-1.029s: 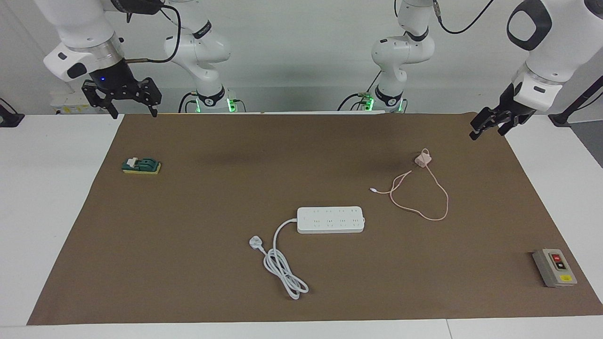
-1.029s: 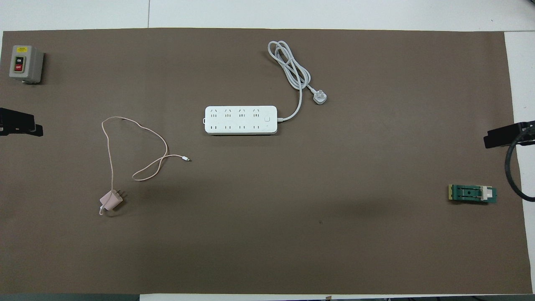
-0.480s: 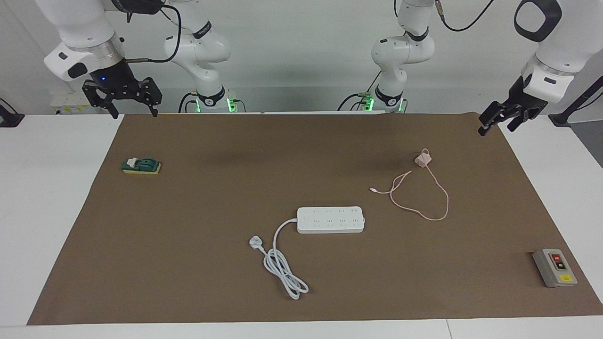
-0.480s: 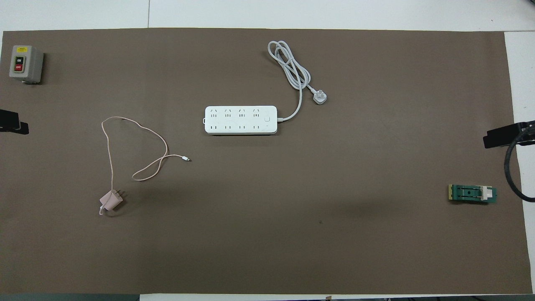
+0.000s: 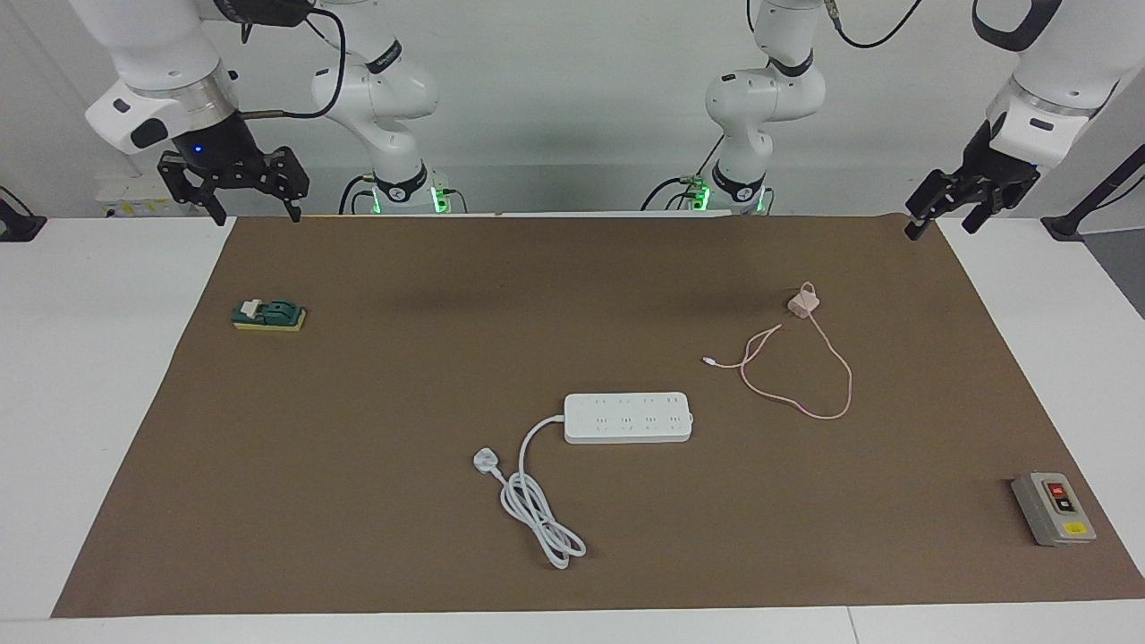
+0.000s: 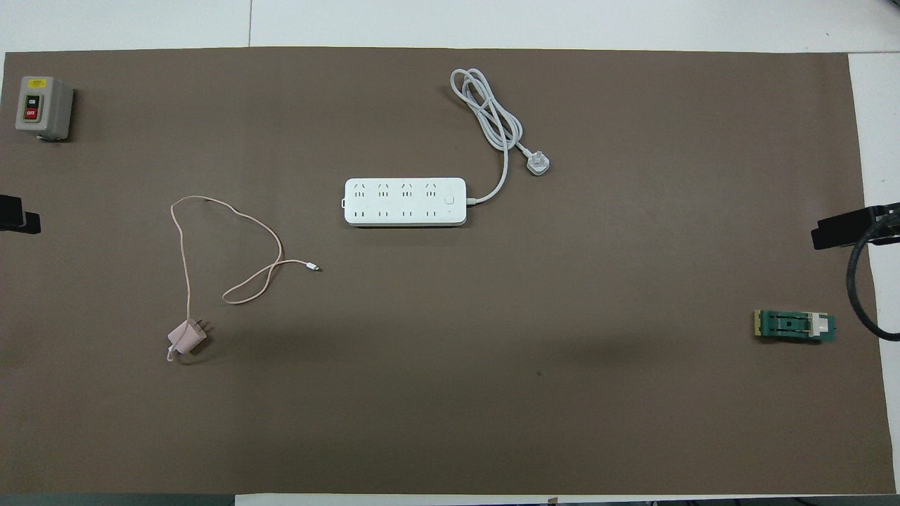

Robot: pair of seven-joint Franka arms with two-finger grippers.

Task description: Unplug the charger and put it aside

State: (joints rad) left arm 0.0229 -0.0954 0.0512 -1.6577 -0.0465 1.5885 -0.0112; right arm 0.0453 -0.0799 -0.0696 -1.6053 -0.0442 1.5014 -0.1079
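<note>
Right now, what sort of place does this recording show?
Most likely a robotics lab test bench: two white robot arms mounted at a white table covered with a brown paper mat, bare white walls, and staged props such as a white multi-socket power strip and a grey on/off switch box.

Two high, opposed views, one table (image 5: 89, 376)
</note>
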